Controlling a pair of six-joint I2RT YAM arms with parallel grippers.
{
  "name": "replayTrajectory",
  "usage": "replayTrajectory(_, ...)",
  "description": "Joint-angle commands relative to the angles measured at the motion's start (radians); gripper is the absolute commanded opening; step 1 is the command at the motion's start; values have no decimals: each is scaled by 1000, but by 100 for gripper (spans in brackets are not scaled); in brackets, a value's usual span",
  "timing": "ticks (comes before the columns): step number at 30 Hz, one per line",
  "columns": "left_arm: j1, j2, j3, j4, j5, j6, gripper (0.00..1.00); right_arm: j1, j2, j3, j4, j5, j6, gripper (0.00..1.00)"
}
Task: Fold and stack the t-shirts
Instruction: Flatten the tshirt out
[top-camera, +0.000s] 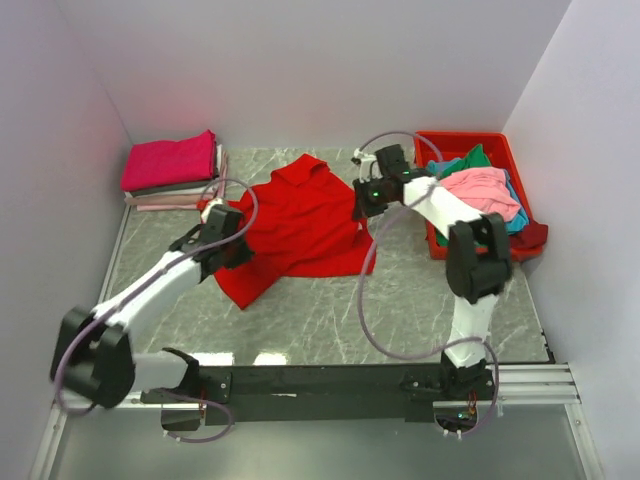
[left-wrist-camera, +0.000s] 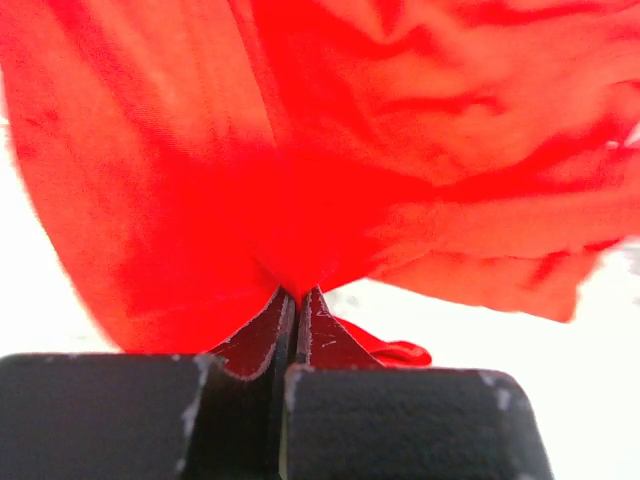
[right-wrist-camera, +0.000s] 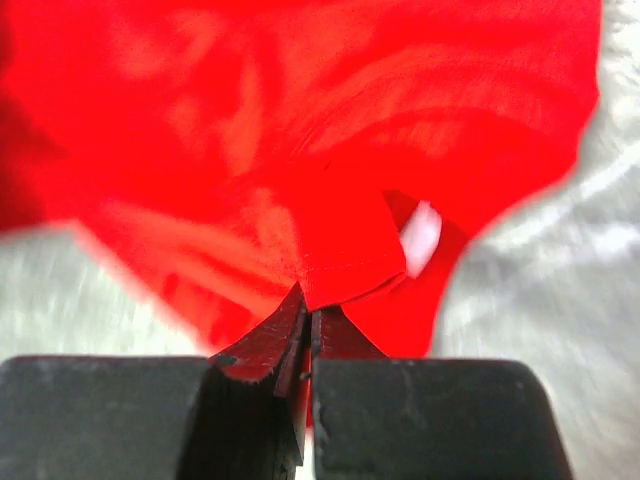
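Note:
A large bright red t-shirt (top-camera: 300, 225) lies crumpled across the middle of the table. My left gripper (top-camera: 218, 222) is shut on its left edge; the left wrist view shows red cloth (left-wrist-camera: 330, 170) pinched between the closed jaws (left-wrist-camera: 298, 300). My right gripper (top-camera: 362, 200) is shut on its right edge, a folded hem (right-wrist-camera: 340, 250) caught at the fingertips (right-wrist-camera: 310, 312). A stack of folded shirts, magenta (top-camera: 172, 160) on top of grey and pink ones, sits at the back left. Pink (top-camera: 485, 190), green (top-camera: 470, 160) and teal shirts lie heaped in the bin.
A red plastic bin (top-camera: 470, 140) stands at the back right against the wall. White walls close in the left, back and right sides. The grey marbled table (top-camera: 330, 320) shows in front of the red shirt.

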Motion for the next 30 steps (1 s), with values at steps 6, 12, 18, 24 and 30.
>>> replayTrajectory(6, 143, -371, -142, -227, 62, -61, 0, -63, -436, -234, -670, -251, -985, 0)
replayTrajectory(12, 233, -739, -152, -346, 13, -280, 10, -63, -826, -688, -782, 76, -1135, 5)
replayTrajectory(18, 233, -977, -83, -412, -84, -328, 57, -63, -1110, -766, -644, 117, -1112, 77)
replayTrajectory(24, 233, -1002, -17, -469, -35, -220, 77, -74, -1051, -691, -454, 89, -1005, 84)
replayTrajectory(30, 233, -948, -143, -130, 267, -37, 80, -85, -640, -449, -283, -130, -740, 76)
